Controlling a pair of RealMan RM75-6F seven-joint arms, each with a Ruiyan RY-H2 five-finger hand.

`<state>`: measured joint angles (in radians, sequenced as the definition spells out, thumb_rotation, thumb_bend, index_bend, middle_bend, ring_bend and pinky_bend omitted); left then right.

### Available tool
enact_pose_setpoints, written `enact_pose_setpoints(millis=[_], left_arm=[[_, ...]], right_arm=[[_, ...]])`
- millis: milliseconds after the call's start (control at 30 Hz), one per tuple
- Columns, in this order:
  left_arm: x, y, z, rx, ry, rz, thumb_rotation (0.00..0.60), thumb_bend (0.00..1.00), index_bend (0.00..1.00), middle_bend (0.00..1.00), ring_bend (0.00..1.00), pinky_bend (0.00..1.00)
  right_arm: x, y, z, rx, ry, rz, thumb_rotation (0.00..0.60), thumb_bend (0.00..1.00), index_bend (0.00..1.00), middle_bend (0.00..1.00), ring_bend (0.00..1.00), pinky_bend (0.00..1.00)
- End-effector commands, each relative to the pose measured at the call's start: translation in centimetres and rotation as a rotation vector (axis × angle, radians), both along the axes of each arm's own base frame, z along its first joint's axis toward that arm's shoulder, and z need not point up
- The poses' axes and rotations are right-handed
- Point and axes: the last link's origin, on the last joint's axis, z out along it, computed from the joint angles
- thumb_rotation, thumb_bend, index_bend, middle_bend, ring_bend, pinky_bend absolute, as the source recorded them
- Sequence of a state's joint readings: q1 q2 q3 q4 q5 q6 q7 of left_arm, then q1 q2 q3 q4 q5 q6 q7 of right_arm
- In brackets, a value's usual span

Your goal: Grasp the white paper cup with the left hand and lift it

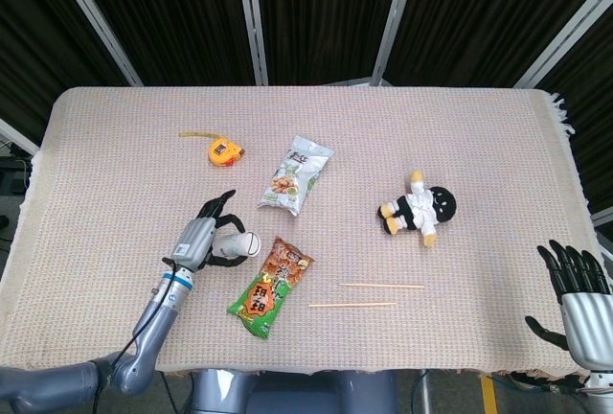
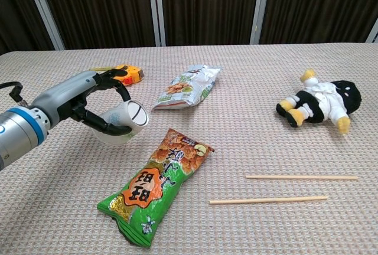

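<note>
The white paper cup lies on its side in my left hand, raised a little off the cloth, its closed base turned to the right. The fingers curl over the top of the cup and the thumb wraps under it. My right hand hangs with fingers spread beyond the table's front right corner, holding nothing; the chest view does not show it.
A green-and-orange snack bag lies just right of the cup. A silver snack bag and an orange tape measure lie behind it. Two chopsticks and a plush doll are to the right.
</note>
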<state>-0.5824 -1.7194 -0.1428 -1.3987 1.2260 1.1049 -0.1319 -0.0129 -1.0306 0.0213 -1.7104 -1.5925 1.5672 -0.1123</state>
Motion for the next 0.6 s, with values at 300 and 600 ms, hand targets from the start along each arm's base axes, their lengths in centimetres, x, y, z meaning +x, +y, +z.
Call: enact_pose_setpoints(millis=[300, 600], left_arm=[[-5.0, -0.2, 1.0, -0.041, 0.049, 0.039, 0.6, 0.12, 0.42, 0.0, 0.0, 0.0], [-7.0, -0.4, 3.0, -0.036, 0.133, 0.031, 0.6, 0.11, 0.0, 0.0, 0.0, 0.0]], right_arm=[[0.0, 0.0, -0.2, 0.007, 0.009, 0.001, 0.6, 0.06, 0.0, 0.0, 0.0, 0.0], [0.1, 0.0, -0.4, 0.014, 0.018, -0.001, 0.6, 0.06, 0.0, 0.0, 0.0, 0.0]])
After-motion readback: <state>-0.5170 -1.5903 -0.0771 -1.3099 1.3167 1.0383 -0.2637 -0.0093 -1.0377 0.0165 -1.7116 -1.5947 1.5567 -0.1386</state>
